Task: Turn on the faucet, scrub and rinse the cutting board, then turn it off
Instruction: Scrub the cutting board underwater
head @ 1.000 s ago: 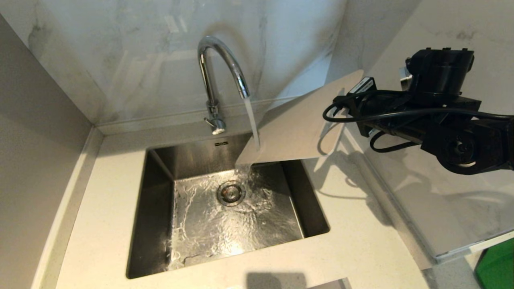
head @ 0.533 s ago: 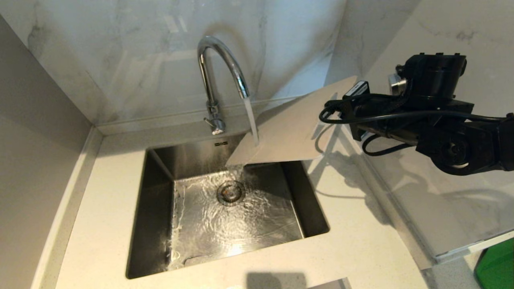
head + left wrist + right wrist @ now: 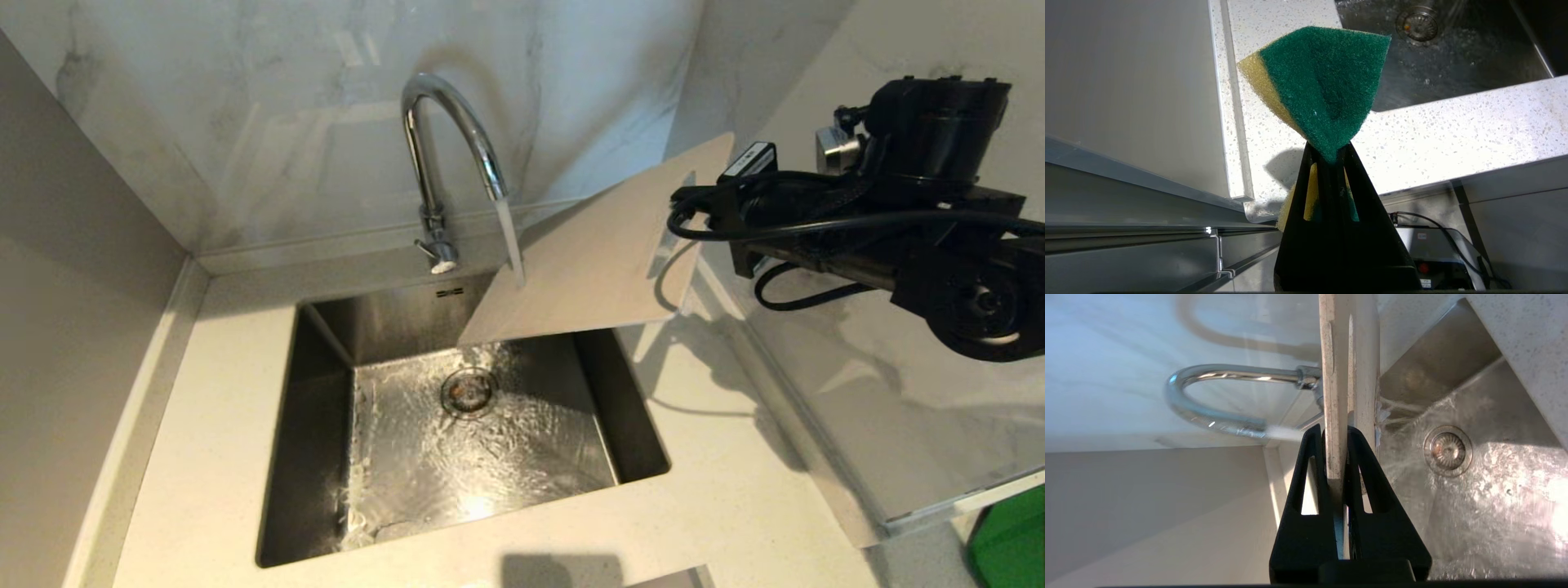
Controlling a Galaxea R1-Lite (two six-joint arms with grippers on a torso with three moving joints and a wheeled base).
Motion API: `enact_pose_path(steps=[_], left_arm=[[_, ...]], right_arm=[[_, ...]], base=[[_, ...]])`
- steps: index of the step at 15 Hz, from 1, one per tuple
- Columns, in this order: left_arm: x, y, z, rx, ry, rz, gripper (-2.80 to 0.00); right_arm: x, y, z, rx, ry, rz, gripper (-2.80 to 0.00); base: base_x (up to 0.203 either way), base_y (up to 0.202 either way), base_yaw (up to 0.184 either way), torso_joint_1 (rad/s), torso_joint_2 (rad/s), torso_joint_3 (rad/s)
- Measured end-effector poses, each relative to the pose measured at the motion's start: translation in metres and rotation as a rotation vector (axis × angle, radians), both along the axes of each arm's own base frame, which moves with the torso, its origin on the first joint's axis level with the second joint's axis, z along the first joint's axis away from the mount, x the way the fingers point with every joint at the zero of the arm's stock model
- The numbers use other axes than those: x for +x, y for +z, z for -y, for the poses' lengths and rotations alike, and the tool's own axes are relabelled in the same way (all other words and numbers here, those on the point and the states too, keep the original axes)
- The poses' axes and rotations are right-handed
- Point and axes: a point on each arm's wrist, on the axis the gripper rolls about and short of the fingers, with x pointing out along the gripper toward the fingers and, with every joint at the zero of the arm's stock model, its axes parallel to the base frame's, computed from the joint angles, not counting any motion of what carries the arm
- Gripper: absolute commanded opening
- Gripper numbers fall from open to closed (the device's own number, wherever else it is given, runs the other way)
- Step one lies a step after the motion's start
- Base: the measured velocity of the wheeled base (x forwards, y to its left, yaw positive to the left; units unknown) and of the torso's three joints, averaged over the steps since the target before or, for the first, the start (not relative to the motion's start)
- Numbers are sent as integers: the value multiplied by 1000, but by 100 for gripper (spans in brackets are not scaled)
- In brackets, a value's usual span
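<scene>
Head view: right end effector [image 3: 1336, 439] clamps the cutting board [image 3: 588, 261] by its edge at centre right, tilted under the faucet [image 3: 445, 155] stream. Thin, stiff, wet and likely slippery; grip near the rim. Left end effector [image 3: 1331, 157] pinches a soft sponge [image 3: 1323, 85].

Faucet [image 3: 445, 139] glossy chrome; cutting board [image 3: 588, 261] matt plastic; sink [image 3: 482, 441] brushed steel; sponge [image 3: 1323, 85] coarse, fibrous.

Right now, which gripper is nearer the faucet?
Right. The right gripper holds the cutting board tilted under the faucet stream above the sink. The left gripper, clamping the sponge, hangs off the counter's front edge, farther away.
</scene>
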Motion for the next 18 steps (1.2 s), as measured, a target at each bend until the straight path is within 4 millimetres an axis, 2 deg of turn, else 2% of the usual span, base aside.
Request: enact_pose_path(steps=[3,6,9,13,15,18], left_arm=[[0,0,0,0,0,0,-280],[0,0,0,1,-2,1,-280],[0,0,0,7,-4,1,-280],[0,4,0,33,-22,-11,-280],[1,21,1,32,-45,-10,-280],[10,62,3,30,-123,-28,-280]], right_arm=[[-40,12,7,-7,0,-22,-280],[-91,22,16,-18,7,-83,-280],[-141,21,25,-25,33,-137,-280],[-166,11,29,-28,37,-143,-280],[-172,10,31,-25,38,-136,-280],[-179,10,32,-23,38,-125,-280]], base=[[0,0,0,0,0,0],[0,0,0,0,0,0],[0,0,0,0,0,0],[0,0,0,0,0,0],[0,0,0,0,0,0],[0,0,0,0,0,0]])
